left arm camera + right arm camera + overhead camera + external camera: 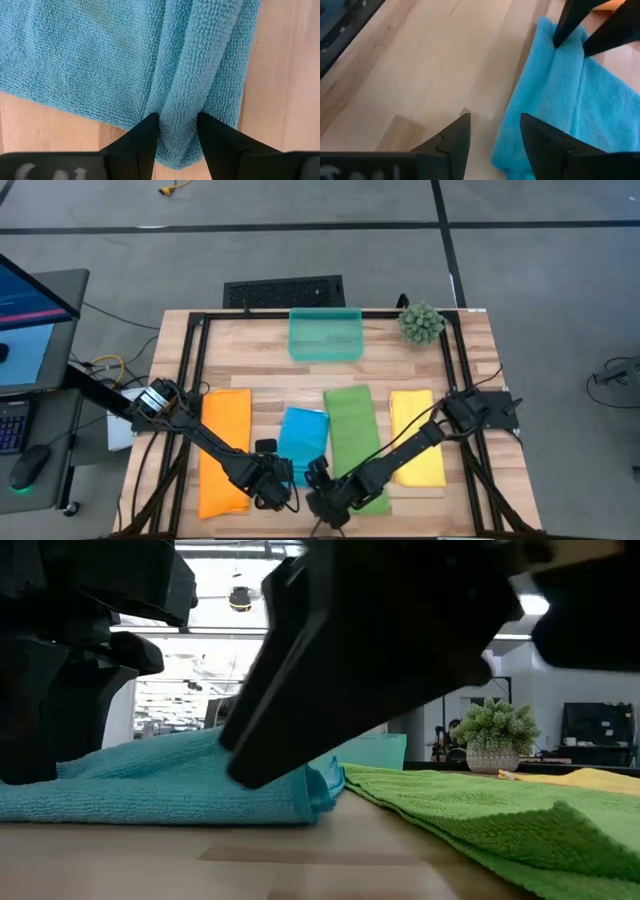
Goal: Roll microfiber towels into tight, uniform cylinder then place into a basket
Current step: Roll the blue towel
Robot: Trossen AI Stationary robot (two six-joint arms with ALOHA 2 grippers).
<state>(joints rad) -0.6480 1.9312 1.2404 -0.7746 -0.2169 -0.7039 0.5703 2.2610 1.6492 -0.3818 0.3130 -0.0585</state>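
The blue towel (303,432) lies flat between the orange towel (225,450) and the green towel (355,438), with the yellow towel (417,436) farthest right. The blue towel's near edge is turned up into a raised fold (200,60). My left gripper (180,137) is part open around that fold at the towel's near left corner. My right gripper (492,140) stands open at the near right corner (507,150), over the bare wood; whether it touches the cloth I cannot tell. The teal basket (325,335) stands at the far edge. My left gripper has the raised fold of the blue towel (179,120) between its two fingers, at the fold's left end. The fingers (145,137) come steeply from above and stand across the fold. The fold holds several layers; the towel's remainder lies flat on the table.
A spiky green plant ball (421,323) sits at the far right corner beside the basket. A black frame (190,380) runs around the table's working area. Bare wood (420,75) lies along the near edge in front of the towels.
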